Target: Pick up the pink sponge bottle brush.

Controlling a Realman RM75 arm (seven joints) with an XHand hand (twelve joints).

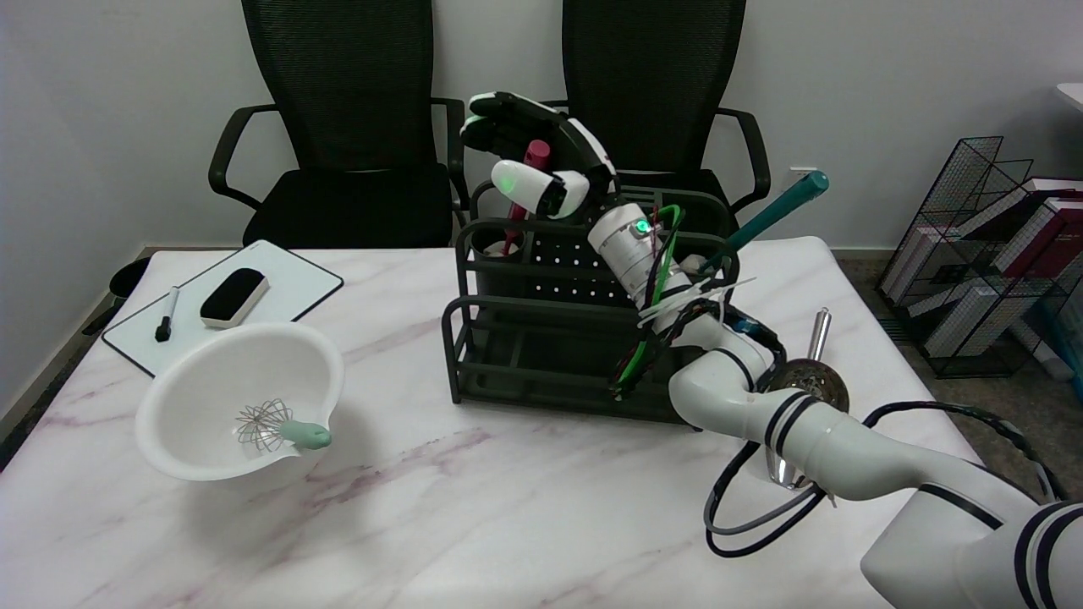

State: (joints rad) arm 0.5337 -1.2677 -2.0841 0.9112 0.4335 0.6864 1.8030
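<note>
Head view, the only one. My right hand [533, 156] is up at upper centre of the frame, over the back left corner of the dark rack [550, 355]. The pink sponge bottle brush [526, 182] stands in the rack's back-left cup; only its dark pink handle shows, its top end poking up between my fingers and thumb. The sponge end is down inside the cup, not visible.

Progress, my judgement: reach done, grasp not yet made, lift not done. The handle runs down into the cup, so the brush looks seated in the rack. Left to do: close the pinch and pull it straight up clear of the rim.

Hand state: fingers curled over the handle top from the upper left, thumb [529, 188] in front. Around the handle but not yet closed on it, though exact contact on the far side is hidden by my own fingers.

Elsewhere: teal-handled tool [774, 211] leans out of the rack's right side; white bowl [186, 397] with a whisk [279, 427] at lower left; whiteboard [279, 288] with eraser and marker at left.
</note>
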